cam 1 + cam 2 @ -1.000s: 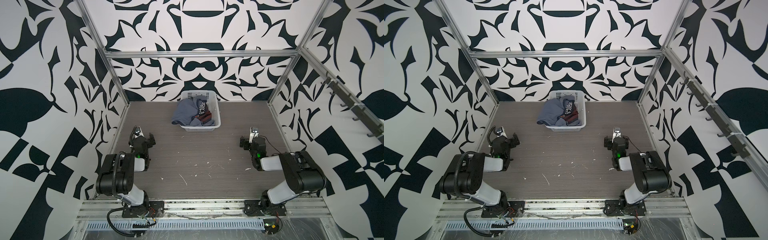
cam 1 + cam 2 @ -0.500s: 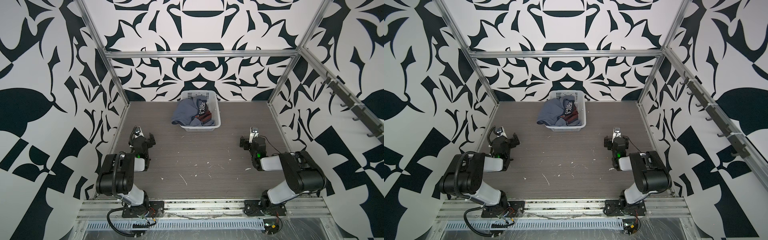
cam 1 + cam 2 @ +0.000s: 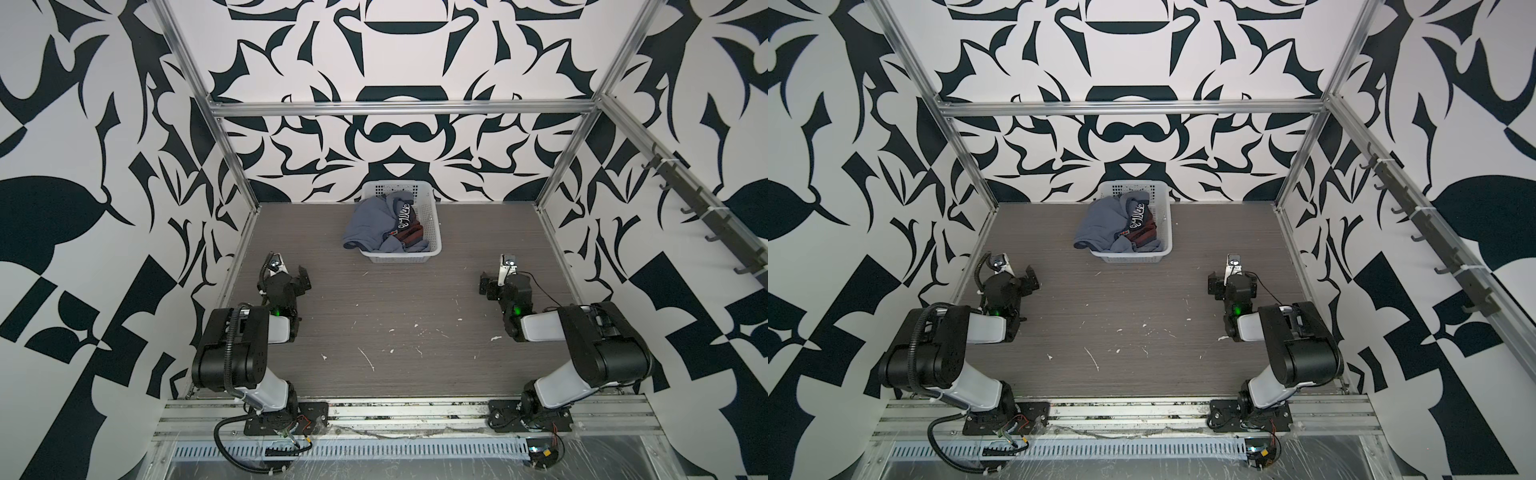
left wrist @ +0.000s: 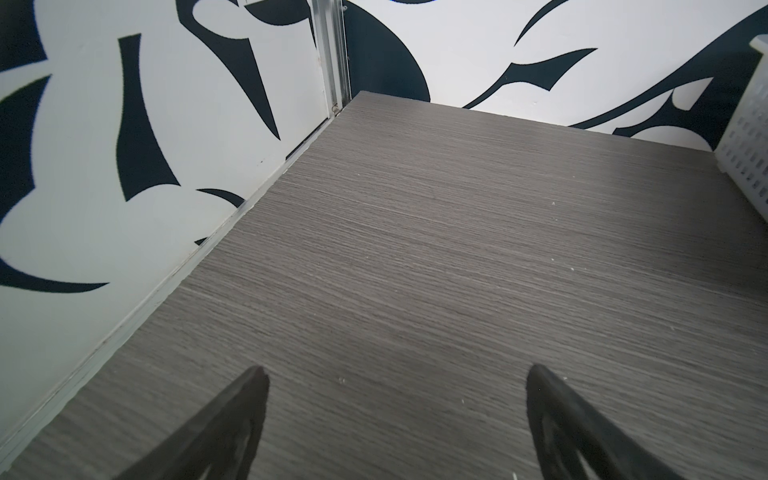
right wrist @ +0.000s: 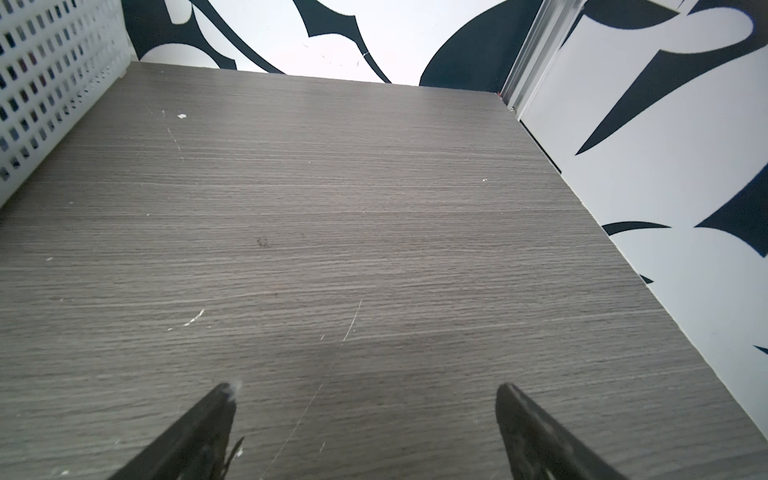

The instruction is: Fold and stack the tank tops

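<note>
A white perforated plastic basket (image 3: 398,258), rectangular with grid-holed walls, stands at the far middle of the grey wood-grain bench (image 3: 395,316). Both tops lie crumpled inside it. The soft slate-blue tank top (image 3: 365,226) spills over its left rim, and the navy tank top (image 3: 405,216), red-trimmed with white lettering, is bunched beside it. The left hand (image 4: 397,374) and right hand (image 5: 365,388) hover over bare bench, dark tapered fingers spread wide, holding nothing.

I'm looking at a matt, wood-grain bench (image 3: 395,299) flecked with white scuffs, a perforated white plastic basket (image 3: 399,257), soft crumpled cloth tops (image 3: 365,224), and brushed metal rails (image 3: 399,109).
</note>
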